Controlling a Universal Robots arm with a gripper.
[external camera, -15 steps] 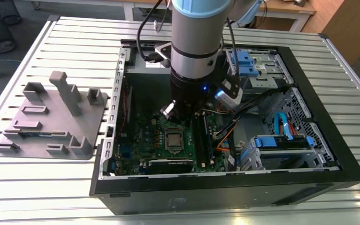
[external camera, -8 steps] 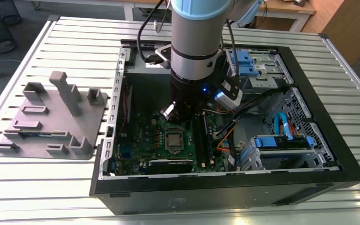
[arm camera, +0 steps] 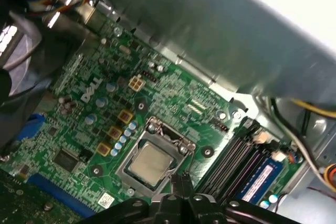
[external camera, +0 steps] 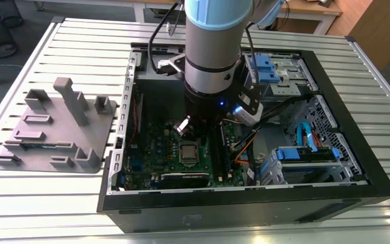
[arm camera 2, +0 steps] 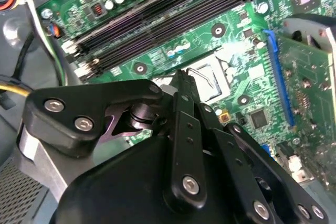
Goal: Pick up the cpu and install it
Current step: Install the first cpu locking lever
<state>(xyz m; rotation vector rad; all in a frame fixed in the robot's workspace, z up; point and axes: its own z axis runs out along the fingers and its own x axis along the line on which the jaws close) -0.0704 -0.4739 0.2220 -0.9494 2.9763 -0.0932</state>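
- cpu [arm camera: 150, 164]: seated in the motherboard socket [arm camera: 181, 142], lower centre of the first wrist view; placement appears done.
- Gripper [arm camera: 182, 178]: fingertips pressed together, holding nothing, just above the socket's edge.
- Motherboard [external camera: 156, 133]: lies inside the computer case [external camera: 357, 132].
- Unclear: whether the socket's retention frame is latched; exterior view's socket partly masked by the arm.
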